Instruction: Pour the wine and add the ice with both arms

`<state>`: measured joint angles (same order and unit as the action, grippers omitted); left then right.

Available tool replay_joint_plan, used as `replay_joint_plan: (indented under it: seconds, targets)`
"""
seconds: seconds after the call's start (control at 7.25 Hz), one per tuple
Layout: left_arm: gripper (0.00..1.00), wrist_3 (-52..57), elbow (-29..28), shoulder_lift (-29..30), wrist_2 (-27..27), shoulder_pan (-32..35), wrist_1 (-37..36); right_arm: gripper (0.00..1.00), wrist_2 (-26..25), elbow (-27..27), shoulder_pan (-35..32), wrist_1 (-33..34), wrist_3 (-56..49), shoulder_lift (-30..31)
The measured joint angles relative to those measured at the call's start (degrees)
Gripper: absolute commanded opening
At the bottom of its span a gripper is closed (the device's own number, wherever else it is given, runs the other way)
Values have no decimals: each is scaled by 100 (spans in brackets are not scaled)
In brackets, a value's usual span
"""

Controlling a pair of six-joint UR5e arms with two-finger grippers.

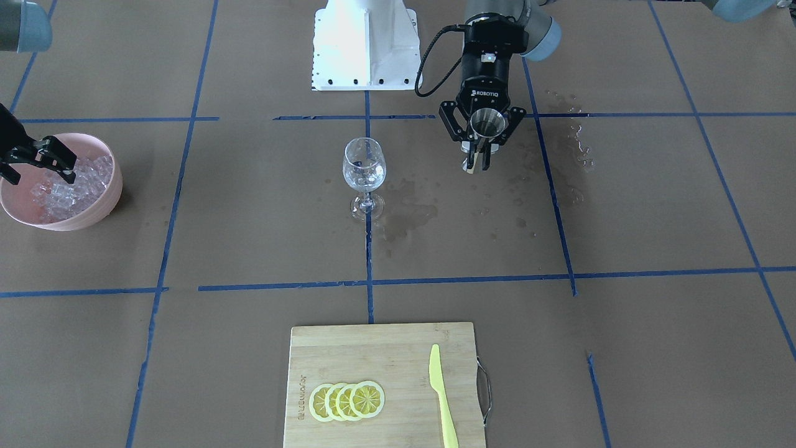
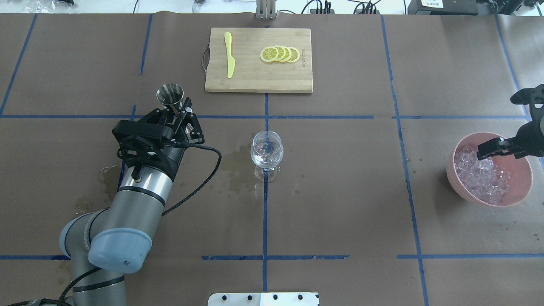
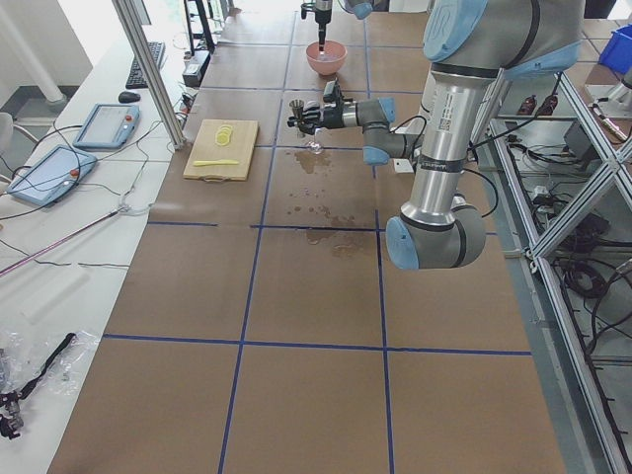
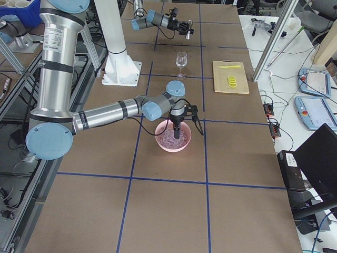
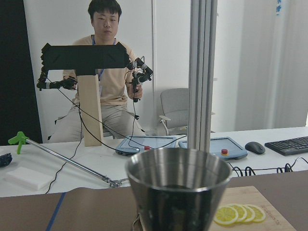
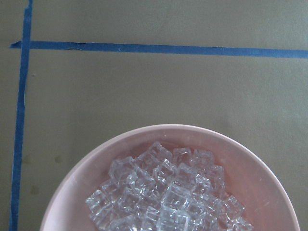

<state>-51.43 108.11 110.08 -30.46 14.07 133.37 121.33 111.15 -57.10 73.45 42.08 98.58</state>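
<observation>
My left gripper (image 1: 479, 144) is shut on a steel jigger (image 1: 487, 122) and holds it upright above the table, to the robot's left of the wine glass (image 1: 364, 167). The jigger shows in the lower middle of the left wrist view (image 5: 178, 192); I cannot tell whether it holds wine. The stemmed glass (image 2: 267, 152) stands at the table's middle, and any liquid in it is barely visible. The ice (image 2: 482, 178) lies piled in a pink bowl (image 2: 520, 187) on the robot's right. My right gripper (image 2: 496, 152) hangs open and empty just above the ice (image 6: 168, 197).
A wooden cutting board (image 1: 373, 348) with lemon slices (image 1: 347, 401) and a yellow knife (image 1: 443, 398) lies at the far edge. Wet patches (image 1: 410, 214) mark the paper beside the glass and under the left arm. The white pedestal (image 1: 365, 43) stands behind the glass.
</observation>
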Motion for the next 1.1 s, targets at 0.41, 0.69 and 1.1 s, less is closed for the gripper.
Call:
replay_joint_plan:
  seconds: [0.41,0.69,1.1]
  targets:
    - [0,564,-175,381,-3,-376,-35,100,3,-80,6,-160,7,20]
    - [0,1306,-308,566,-4,-477,-40,100,6,-83,6,-258,20,51]
    - [0,2300,-573,878,-1,-568,-55,100,13,-69,6,-278,27,56]
